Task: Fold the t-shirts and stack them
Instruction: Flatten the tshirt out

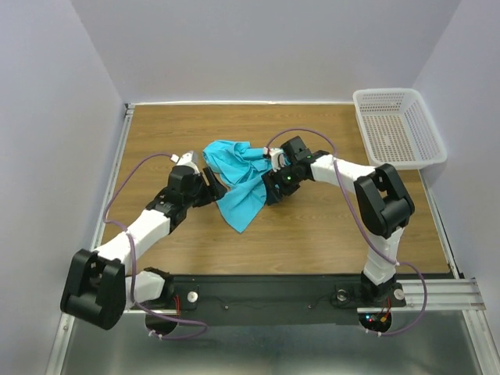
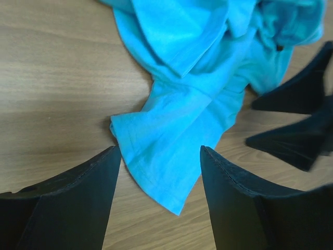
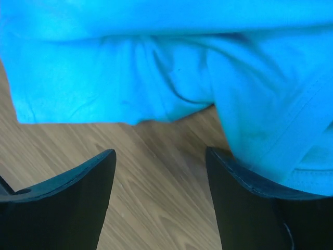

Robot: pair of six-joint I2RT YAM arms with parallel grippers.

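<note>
Flanking the crumpled t-shirt (image 1: pixel 238 187), left gripper (image 2: pixel 158 151) and right gripper (image 3: pixel 161 151) hold fingers apart; a basket (image 1: pixel 394 133) sits well away.

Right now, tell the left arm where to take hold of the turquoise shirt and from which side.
Grip the loose tail of the turquoise shirt, the flat strip pointing away from the bunched heap. Probably best to come from above on its left side: the left arm's open fingers stand either side of it, and bare table lies beside that edge.
</note>
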